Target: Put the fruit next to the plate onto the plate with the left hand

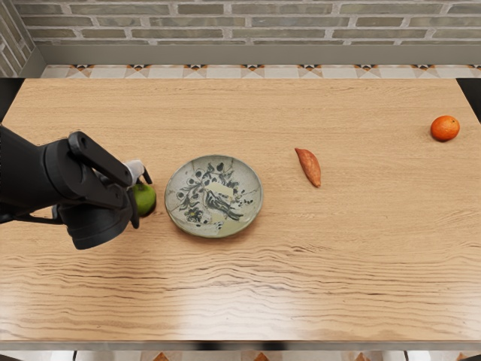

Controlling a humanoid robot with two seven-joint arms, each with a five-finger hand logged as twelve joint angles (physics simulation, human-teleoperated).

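Barely begun. Left hand point(105, 203) against the green fruit point(146, 199) on the desk point(316, 263), grip impossible to tell (palm hides too much). Left to do: lifting, carrying onto the plate point(252, 194) just beyond the hand.

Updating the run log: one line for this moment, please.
left hand: at round green fruit | fruit: on wooden table, beside patterned ceramic plate | grasp: unclear
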